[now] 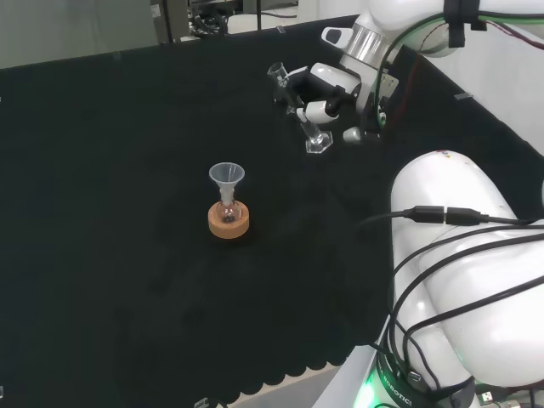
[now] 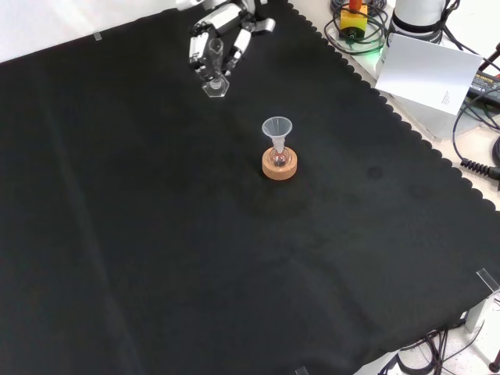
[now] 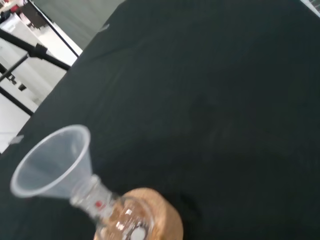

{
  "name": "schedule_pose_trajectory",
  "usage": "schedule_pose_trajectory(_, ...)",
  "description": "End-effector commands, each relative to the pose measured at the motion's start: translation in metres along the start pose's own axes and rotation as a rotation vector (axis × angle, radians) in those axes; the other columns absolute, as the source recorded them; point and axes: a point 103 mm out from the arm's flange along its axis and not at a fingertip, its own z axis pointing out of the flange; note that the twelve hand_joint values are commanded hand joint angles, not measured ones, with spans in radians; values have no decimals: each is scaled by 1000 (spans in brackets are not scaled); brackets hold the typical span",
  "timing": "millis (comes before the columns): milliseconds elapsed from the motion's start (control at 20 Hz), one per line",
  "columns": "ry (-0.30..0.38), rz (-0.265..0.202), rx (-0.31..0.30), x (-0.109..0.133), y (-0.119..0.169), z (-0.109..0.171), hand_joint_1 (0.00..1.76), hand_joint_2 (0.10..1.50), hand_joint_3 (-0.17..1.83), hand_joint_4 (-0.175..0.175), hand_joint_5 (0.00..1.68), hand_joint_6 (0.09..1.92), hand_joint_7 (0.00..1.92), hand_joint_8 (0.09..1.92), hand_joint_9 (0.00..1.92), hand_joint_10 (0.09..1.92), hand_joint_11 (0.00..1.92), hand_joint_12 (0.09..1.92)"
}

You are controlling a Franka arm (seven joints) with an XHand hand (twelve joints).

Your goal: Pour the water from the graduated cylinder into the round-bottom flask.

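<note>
I see the hand (image 1: 327, 85) with its fingers (image 2: 205, 47) curled round the tilted graduated cylinder (image 1: 299, 115), well apart from the round-bottom flask (image 1: 228, 212), which sits in its cork ring (image 1: 229, 223) under a funnel (image 1: 227, 178).

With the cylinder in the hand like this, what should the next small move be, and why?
Probably carry the cylinder toward the funnel. The hand is curled round it, tilted, its base well above the cloth, well to the right of the flask on its cork ring in the head view, too far to pour.
</note>
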Motion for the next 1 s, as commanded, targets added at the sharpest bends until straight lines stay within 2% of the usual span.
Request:
schedule_pose_trajectory(50,-100,20,100,28,-38,6,1370,1350,-175,-70,913,845,879,735,1116,453,985,894)
schedule_pose_trajectory(200,-131,22,136,40,-48,13,1371,1351,-175,-71,914,846,883,734,1118,452,986,893)
schedule_pose_trajectory(350,-180,30,198,47,-54,20,1371,1351,-175,-71,915,847,888,733,1121,452,986,892)
schedule_pose_trajectory(600,-247,48,285,49,-57,29,1372,1351,-175,-72,916,848,897,730,1124,450,988,890)
schedule_pose_trajectory(1000,-321,89,377,48,-50,31,1375,1350,-175,-73,915,849,904,724,1128,448,988,888)
